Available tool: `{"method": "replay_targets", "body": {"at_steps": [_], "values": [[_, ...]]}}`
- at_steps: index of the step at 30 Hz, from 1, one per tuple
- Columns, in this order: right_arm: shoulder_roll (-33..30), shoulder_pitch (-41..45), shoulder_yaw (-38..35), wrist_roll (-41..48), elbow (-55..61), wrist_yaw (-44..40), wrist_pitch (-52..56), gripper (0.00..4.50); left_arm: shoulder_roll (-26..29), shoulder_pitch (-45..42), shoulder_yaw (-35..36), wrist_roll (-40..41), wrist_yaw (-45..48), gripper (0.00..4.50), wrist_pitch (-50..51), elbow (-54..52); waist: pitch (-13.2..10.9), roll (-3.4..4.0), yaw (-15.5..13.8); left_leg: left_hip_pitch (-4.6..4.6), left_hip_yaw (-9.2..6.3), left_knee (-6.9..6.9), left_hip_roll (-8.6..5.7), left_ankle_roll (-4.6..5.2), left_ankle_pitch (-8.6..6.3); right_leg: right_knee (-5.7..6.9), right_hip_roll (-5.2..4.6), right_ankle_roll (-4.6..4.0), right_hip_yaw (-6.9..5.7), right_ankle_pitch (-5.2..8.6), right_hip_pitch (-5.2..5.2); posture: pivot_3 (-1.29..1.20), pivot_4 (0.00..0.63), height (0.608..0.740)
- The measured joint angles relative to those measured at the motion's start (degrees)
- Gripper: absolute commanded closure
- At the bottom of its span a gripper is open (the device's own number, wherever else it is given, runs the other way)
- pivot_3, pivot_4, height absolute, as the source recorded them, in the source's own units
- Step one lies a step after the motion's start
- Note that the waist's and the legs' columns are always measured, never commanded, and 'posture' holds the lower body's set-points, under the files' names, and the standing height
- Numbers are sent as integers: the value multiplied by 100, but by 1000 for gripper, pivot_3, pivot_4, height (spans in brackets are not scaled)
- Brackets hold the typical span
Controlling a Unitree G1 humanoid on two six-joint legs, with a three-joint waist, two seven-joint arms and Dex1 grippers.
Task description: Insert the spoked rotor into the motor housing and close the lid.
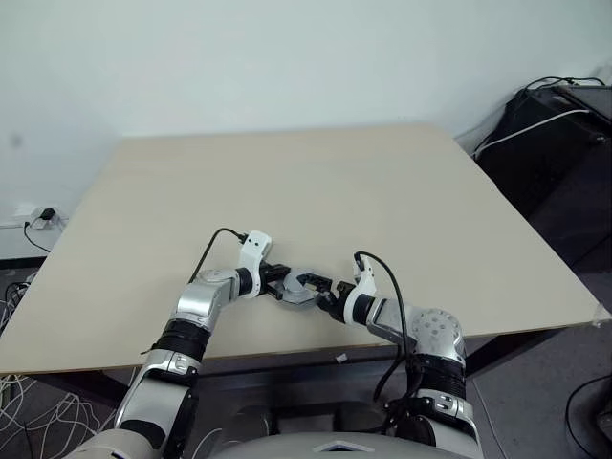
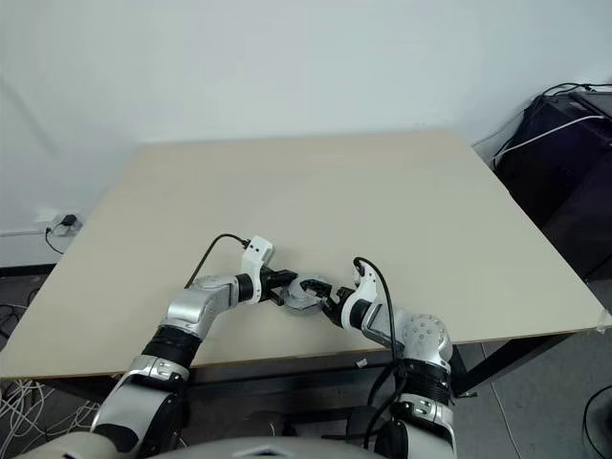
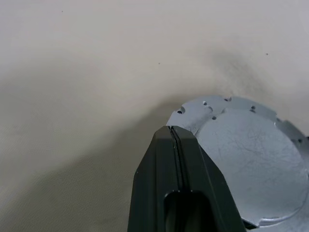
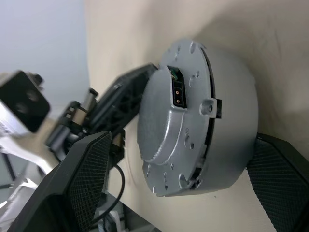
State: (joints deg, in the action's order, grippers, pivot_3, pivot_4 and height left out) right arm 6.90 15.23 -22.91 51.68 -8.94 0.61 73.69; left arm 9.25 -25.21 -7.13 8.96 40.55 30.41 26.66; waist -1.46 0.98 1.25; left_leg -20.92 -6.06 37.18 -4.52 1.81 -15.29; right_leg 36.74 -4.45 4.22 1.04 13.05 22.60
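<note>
A silvery-grey round motor body lies flat on the table [image 1: 316, 182], near its front edge. Its face with the raised centre and rim holes is the lid [image 4: 169, 121]. That face sits against the drum-shaped motor housing [image 4: 231, 111]. The spoked rotor is hidden. My left gripper [image 1: 283, 290] is shut, and its fingertips [image 3: 176, 140] rest at the edge of the lid [image 3: 251, 159]. My right gripper [image 4: 181, 140] is open, one finger [image 4: 87, 179] on each side of the motor body, with a gap on the lid side.
The grippers meet close to the table's front edge, with broad bare tabletop beyond them. Black equipment with cables [image 1: 555, 124] stands off the table at the back right. A wall socket with a plug [image 1: 43, 218] is at the left.
</note>
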Motion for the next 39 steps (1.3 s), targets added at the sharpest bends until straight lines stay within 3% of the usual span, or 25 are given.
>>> {"method": "replay_targets", "body": {"at_steps": [14, 17, 23, 39], "values": [[17, 24, -106, 301, -239, 157, -483, 14, 3, 20, -12, -11, -18, 4500, 3, 7, 22, -24, -10, 19, -2, 8, 0, 0, 4, 4, 5, 1, 6, 0, -15, 0, 0, 740], [16, 20, -112, 332, -238, 210, -495, 594, 5, 23, -14, -12, -18, 4500, 2, 7, 22, -24, -7, 17, -1, 3, -1, 3, 2, 4, 5, 1, 10, 0, -9, 0, 0, 740], [15, 7, -114, 343, -203, 306, -426, 2303, 39, 22, -1, -75, -51, 4500, -8, 10, 22, -23, -7, 13, -1, -1, -1, 3, 2, 4, 5, 0, 12, 0, -5, 0, 0, 740], [13, -33, -110, 353, -54, 313, -94, 2355, 19, 41, 40, -106, -56, 4500, -116, 9, 23, -22, -6, 16, -1, 2, -1, 1, 3, 5, 6, 1, 11, 0, -8, 0, 0, 740]]}}
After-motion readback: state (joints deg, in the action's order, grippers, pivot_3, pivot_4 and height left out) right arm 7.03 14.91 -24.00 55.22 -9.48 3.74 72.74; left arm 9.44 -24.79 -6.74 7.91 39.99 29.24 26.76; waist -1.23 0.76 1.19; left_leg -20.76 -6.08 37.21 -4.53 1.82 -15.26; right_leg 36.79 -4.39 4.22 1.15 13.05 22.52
